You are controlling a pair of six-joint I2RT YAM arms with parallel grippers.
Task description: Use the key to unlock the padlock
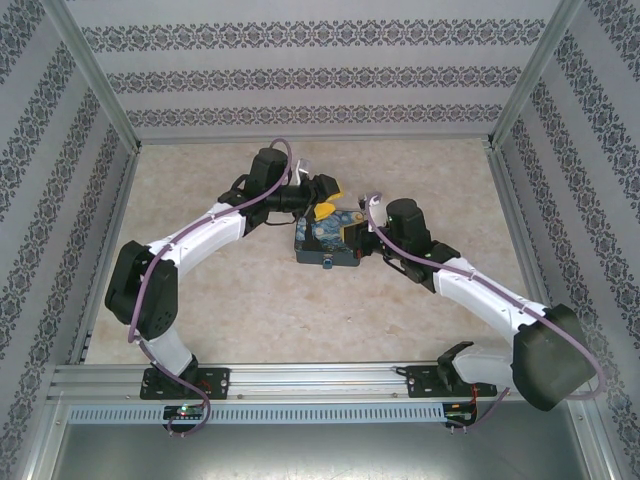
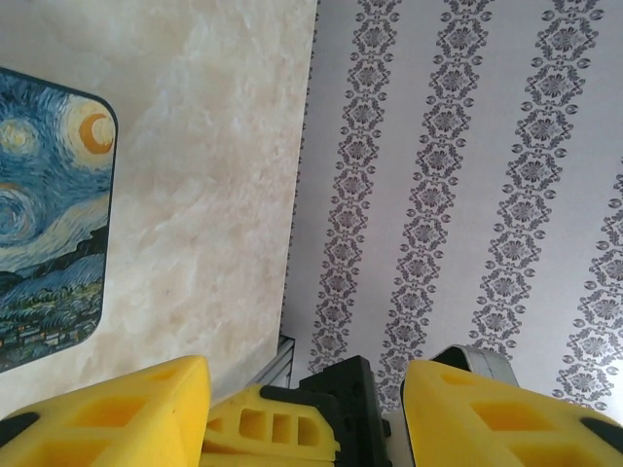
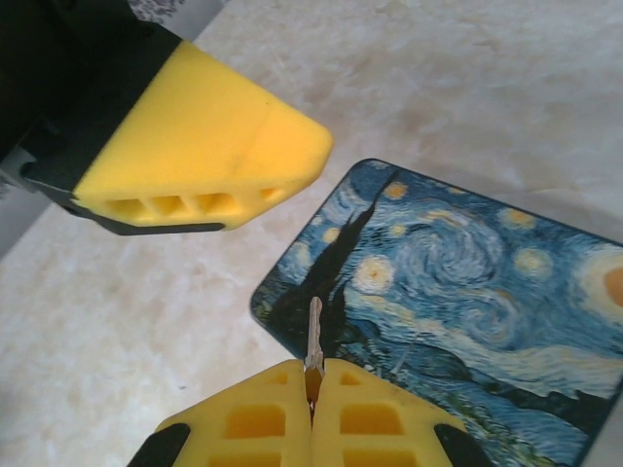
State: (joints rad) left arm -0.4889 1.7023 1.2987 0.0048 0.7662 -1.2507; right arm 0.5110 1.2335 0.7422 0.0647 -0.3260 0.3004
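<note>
Closest to the lens in the right wrist view, the right tool (image 3: 312, 381) has its two yellow pads pressed together on the key (image 3: 313, 336). Only a thin silvery sliver stands out past the tips, pointing away over the corner of the tin (image 3: 467, 292), a dark rectangular box with a swirling starry-night picture that lies flat on the pale marbled counter (image 3: 146, 321). Up and to the left hangs one yellow finger (image 3: 214, 136) of the other arm, above the counter and apart from both key and tin. The left tool (image 2: 307, 377) stands wide open with nothing between its fingers; its own camera looks past the tin's rounded corner toward the patterned wall (image 2: 467, 195). From above, both tools meet over the tin near the counter's middle, and a small blue speck at the tin's near edge is probably the padlock (image 1: 328, 265) — too small to make out its shackle or keyhole. The key looks light, stiff and slick, and it is held by its bow, so it could easily twist between the pads when its tip is pushed into a lock. The padlock is likely just as light and will slide or spin unless it is pinned. The free tool would do best to clamp the flat sides of the blue body — leaving shackle and keyway clear.
</note>
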